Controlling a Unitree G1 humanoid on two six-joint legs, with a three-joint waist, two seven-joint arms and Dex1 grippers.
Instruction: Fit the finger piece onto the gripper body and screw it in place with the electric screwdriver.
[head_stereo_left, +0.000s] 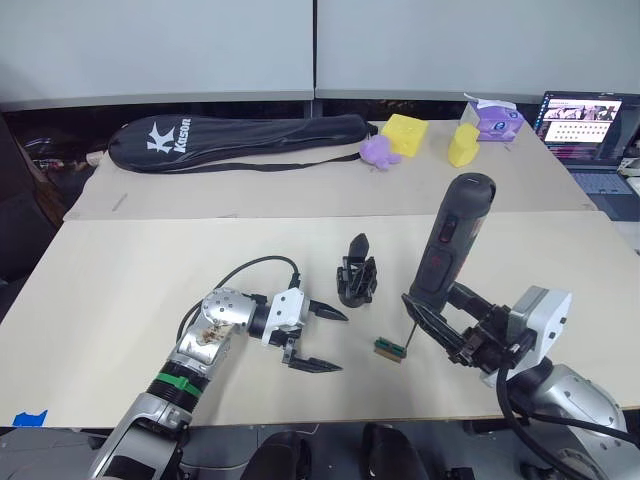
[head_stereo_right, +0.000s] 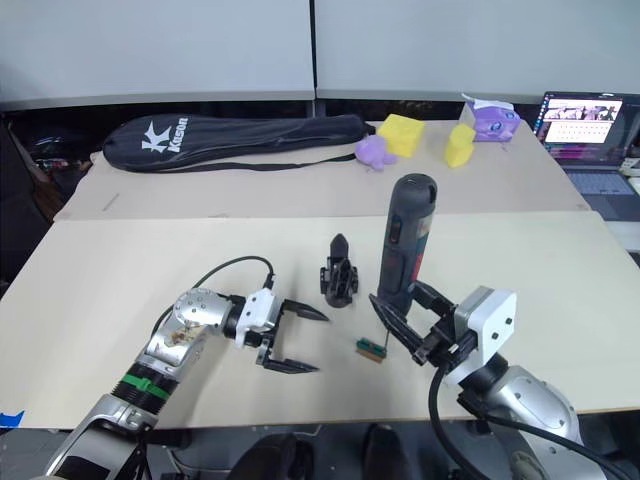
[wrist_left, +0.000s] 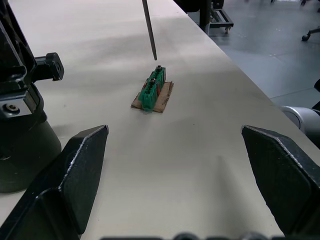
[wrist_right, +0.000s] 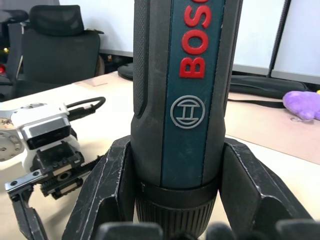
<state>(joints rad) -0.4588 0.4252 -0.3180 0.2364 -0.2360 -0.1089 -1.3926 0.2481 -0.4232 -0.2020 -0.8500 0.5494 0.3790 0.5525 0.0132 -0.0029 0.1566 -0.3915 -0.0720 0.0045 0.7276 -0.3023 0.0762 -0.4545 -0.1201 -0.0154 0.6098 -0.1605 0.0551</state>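
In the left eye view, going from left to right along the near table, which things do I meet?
Left gripper, jaws open → gripper body → small green-and-brown piece → electric screwdriver, upright in the right gripper, its bit pointing down at that green piece.

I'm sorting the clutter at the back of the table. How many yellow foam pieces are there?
2. One yellow piece lies beside the purple toy; the other stands further right, by the purple-and-white box. More could be hidden behind them.
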